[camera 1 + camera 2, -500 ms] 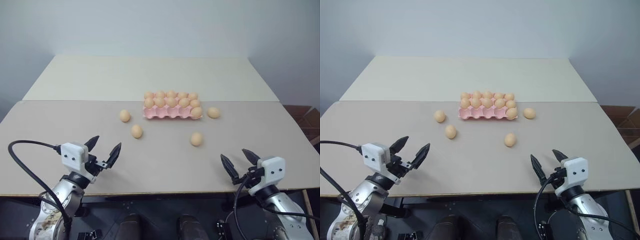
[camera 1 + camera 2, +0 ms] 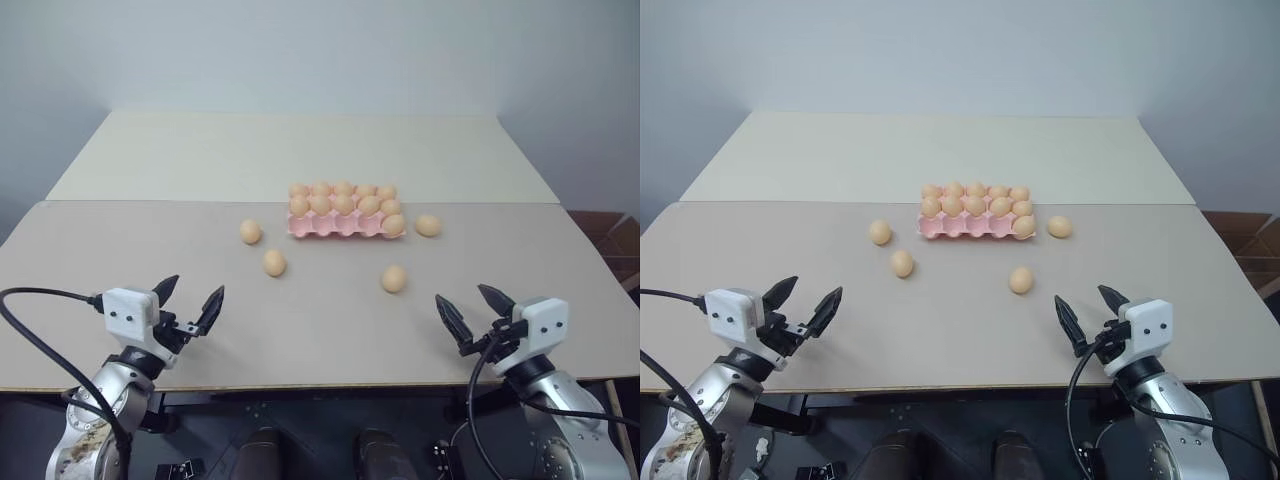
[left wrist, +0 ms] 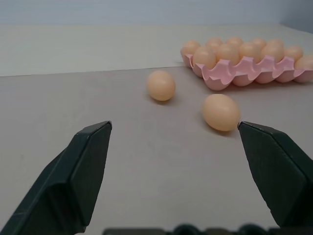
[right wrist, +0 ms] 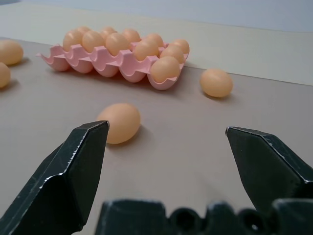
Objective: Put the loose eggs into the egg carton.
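Observation:
The pink egg carton [image 2: 331, 230] lies at the middle of the table with several eggs in its back cells. Loose eggs rest on the table around it. Two are to its left [image 2: 250, 232] [image 2: 274, 263], one is in front at the right [image 2: 394, 279], and one is beside its right end [image 2: 428, 225]. My left gripper [image 2: 191, 303] hovers open over the near left edge, facing the two left eggs [image 3: 161, 85] [image 3: 221, 112]. My right gripper [image 2: 467, 307] hovers open over the near right edge, facing the front egg [image 4: 120, 122]. Neither holds anything.
The beige table [image 2: 320, 320] runs on into a second, paler board [image 2: 300, 150] behind the carton. A brown box [image 2: 612, 240] stands off the table's right side. Black cables [image 2: 40, 330] loop beside both arms.
My left gripper has drawn a little to the left and back toward the near edge. The right gripper has shifted slightly left. Eggs and carton have stayed put.

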Motion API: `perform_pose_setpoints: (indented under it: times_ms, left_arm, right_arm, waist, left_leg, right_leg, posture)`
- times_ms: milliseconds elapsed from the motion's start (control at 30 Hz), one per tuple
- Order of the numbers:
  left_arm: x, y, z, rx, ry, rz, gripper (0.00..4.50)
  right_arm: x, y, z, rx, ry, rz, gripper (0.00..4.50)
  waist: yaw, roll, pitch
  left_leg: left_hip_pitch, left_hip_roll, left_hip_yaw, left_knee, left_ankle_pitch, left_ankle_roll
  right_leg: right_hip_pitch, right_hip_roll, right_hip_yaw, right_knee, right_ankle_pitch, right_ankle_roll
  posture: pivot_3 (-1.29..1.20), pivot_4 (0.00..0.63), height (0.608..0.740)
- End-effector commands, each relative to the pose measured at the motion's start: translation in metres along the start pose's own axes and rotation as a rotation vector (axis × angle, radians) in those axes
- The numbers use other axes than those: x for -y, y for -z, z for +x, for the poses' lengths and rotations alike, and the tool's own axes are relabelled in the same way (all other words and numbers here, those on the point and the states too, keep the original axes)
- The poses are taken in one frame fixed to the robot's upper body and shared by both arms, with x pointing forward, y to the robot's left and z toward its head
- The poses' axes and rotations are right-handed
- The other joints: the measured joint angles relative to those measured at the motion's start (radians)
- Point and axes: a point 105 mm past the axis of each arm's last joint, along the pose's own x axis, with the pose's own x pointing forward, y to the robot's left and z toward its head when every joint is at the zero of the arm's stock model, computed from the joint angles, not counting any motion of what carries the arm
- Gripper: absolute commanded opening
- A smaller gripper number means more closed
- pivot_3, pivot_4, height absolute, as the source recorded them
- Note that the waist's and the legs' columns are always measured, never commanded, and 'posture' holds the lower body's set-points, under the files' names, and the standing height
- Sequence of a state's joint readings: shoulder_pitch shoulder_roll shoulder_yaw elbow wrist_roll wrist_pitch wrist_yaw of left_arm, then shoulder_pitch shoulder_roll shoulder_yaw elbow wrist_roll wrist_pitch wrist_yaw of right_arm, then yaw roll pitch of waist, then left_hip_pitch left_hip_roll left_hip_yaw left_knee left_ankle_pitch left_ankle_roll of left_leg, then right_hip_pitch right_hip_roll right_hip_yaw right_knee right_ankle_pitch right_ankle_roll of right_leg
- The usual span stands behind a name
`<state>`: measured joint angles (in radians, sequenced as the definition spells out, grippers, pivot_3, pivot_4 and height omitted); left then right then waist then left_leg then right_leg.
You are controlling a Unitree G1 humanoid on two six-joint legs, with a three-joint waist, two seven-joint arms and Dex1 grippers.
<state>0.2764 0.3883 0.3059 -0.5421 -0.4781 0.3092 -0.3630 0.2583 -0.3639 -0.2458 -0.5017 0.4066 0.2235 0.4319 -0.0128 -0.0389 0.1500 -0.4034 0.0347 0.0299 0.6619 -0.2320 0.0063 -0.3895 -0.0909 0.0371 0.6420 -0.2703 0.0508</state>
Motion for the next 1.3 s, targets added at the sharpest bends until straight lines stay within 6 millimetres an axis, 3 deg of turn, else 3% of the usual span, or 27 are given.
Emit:
perform_pose_setpoints:
  times_ms: [33, 200, 567, 833, 1067, 1300]
  left_arm:
    - [0.002, -0.017, -0.008, 0.061, -0.004, 0.028, 4.48]
    - [-0.002, -0.019, -0.016, 0.065, -0.024, 0.037, 4.48]
    - [0.021, -0.028, -0.017, 0.05, 0.174, 0.093, 4.48]
    - [0.043, -0.04, -0.006, 0.03, 0.4, 0.148, 4.48]
    - [0.048, -0.046, 0.003, 0.028, 0.511, 0.181, 4.48]
    - [0.053, -0.039, 0.007, -0.054, 0.664, 0.234, 4.48]
  right_arm:
    - [-0.005, -0.008, 0.003, 0.024, -0.05, -0.011, 4.5]
    - [-0.012, -0.005, 0.005, 0.022, -0.086, -0.01, 4.5]
    - [-0.015, -0.017, 0.007, 0.032, -0.153, -0.047, 4.5]
    - [-0.029, -0.029, 0.004, 0.032, -0.214, 0.01, 4.5]
    - [-0.038, -0.028, 0.0, -0.041, -0.248, 0.008, 4.5]
    - [-0.049, -0.018, 0.024, -0.192, -0.168, -0.084, 4.5]
  waist:
    - [-0.001, 0.0, 0.0]
    - [0.001, 0.0, 0.0]
    - [0.001, 0.0, 0.0]
    - [0.002, 0.0, 0.0]
    - [0.002, 0.001, 0.0]
    - [-0.002, 0.001, 0.001]
  left_leg:
    - [0.0, 0.0, 0.0, 0.0, 0.0, 0.0]
    - [0.0, 0.0, 0.0, 0.0, 0.0, 0.0]
    - [0.0, 0.0, 0.0, 0.0, 0.0, 0.0]
    - [0.0, 0.0, 0.0, 0.0, 0.0, 0.0]
    - [0.0, 0.0, 0.0, 0.0, 0.0, 0.0]
    - [0.0, 0.0, 0.0, 0.0, 0.0, 0.0]
  right_leg:
    - [0.0, 0.0, 0.0, 0.0, 0.0, 0.0]
    - [0.0, 0.0, 0.0, 0.0, 0.0, 0.0]
    - [0.0, 0.0, 0.0, 0.0, 0.0, 0.0]
    - [0.0, 0.0, 0.0, 0.0, 0.0, 0.0]
    - [0.0, 0.0, 0.0, 0.0, 0.0, 0.0]
    - [-0.001, 0.001, 0.0, 0.0, 0.0, 0.0]
  posture:
    - [0.0, 0.15, 0.74]
    - [0.0, 0.15, 0.74]
    - [0.0, 0.15, 0.74]
    - [0.0, 0.15, 0.74]
    - [0.0, 0.15, 0.74]
    - [0.0, 0.15, 0.74]
